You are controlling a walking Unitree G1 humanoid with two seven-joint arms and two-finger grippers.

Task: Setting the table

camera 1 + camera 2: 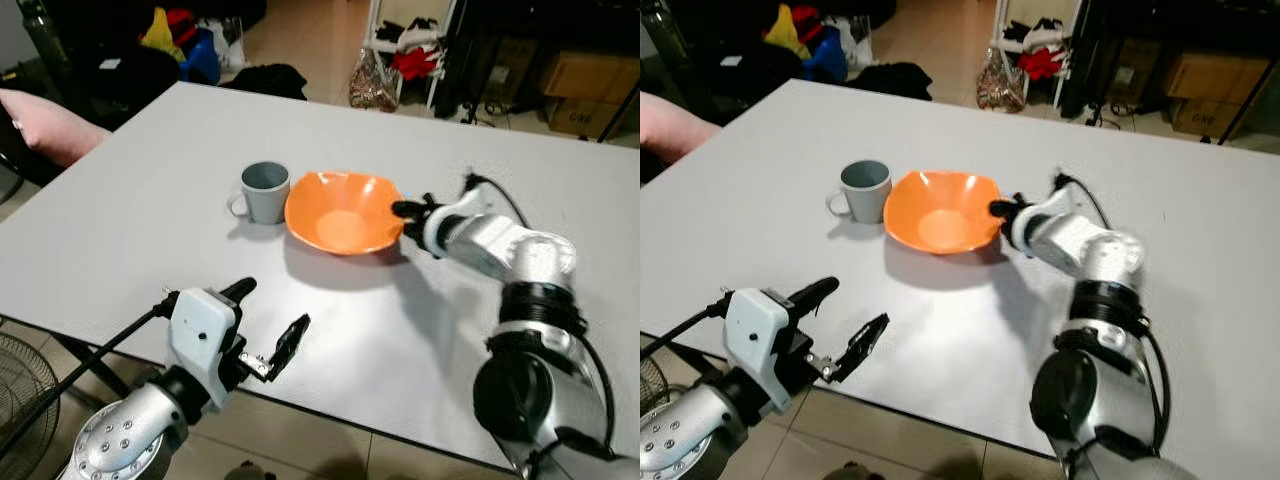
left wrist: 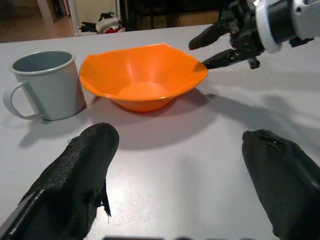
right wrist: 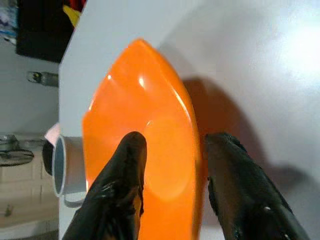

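An orange bowl [image 1: 343,212] stands mid-table on the white table [image 1: 130,190], with a grey mug [image 1: 265,191] touching its left side, handle turned left. My right gripper [image 1: 402,222] is at the bowl's right rim, open. In the right wrist view one finger [image 3: 125,170] lies over the bowl's inside and the other finger [image 3: 235,170] outside, with the rim [image 3: 192,125] between them and a gap showing. My left gripper [image 1: 275,305] hovers open at the table's front edge, pointing toward the bowl [image 2: 142,75] and mug [image 2: 45,82], holding nothing.
A pink cushion [image 1: 45,125] lies off the table's left edge. Bags and clothes [image 1: 190,45] sit on the floor beyond the far edge, with a rack [image 1: 405,50] and cardboard boxes [image 1: 585,85] behind. A fan [image 1: 20,390] stands low at the left.
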